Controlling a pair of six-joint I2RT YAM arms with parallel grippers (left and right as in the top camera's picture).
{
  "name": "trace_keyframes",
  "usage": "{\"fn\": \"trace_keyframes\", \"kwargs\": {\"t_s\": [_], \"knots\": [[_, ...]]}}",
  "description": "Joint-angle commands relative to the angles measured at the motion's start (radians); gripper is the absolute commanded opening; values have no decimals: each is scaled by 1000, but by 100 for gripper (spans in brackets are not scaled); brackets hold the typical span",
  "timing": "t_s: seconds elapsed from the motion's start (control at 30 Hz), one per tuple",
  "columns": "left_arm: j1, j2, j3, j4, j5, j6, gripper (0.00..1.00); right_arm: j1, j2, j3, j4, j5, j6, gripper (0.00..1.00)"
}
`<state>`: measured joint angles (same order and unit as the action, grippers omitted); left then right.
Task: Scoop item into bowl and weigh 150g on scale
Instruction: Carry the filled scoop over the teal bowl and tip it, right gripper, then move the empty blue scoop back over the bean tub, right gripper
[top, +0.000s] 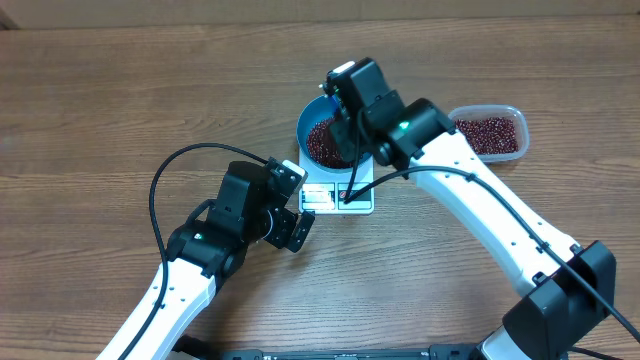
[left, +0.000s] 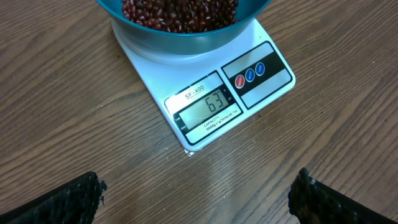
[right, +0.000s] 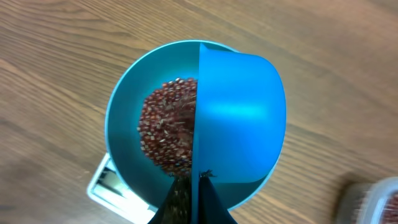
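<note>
The blue bowl (top: 312, 118) stands on the white scale (top: 340, 198) and holds a heap of dark red beans (top: 322, 143). Directly over it, my right gripper (top: 347, 125) is shut on a small blue scoop (right: 239, 118) that is turned on its side above the beans (right: 166, 130) in the bowl (right: 121, 124). The right gripper (right: 199, 196) pinches the scoop's handle. In the left wrist view the scale (left: 249, 99) shows 63 on its display, with the bowl (left: 180, 38) at the top edge. My left gripper (left: 196, 200) is open over bare table in front of the scale.
A clear plastic tub (top: 490, 133) with more dark red beans sits right of the bowl; its blurred corner (right: 376, 202) shows in the right wrist view. The left arm (top: 215, 240) lies left of the scale, with its black cable looping above it.
</note>
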<state>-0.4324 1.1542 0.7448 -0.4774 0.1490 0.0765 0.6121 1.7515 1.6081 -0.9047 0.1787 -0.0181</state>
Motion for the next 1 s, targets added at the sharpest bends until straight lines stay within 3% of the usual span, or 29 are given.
{"fn": "trace_keyframes", "kwargs": {"t_s": [0.0,0.23,0.63,0.77,0.97], "knots": [[-5,-4,-3,4,-2,-17,100,36,-37,35,14,148,-43,4],[-5,-4,-3,4,-2,-17,100,77,-37,35,27,285,-72,4],[-5,-4,-3,3,-2,-17,99,105,-37,35,37,291,-114,4],[-5,-4,-3,3,-2,-17,100,92,-46,36,37,214,-113,4],[-5,-4,-3,4,-2,-17,100,-39,-148,37,39,25,-86,4]]}}
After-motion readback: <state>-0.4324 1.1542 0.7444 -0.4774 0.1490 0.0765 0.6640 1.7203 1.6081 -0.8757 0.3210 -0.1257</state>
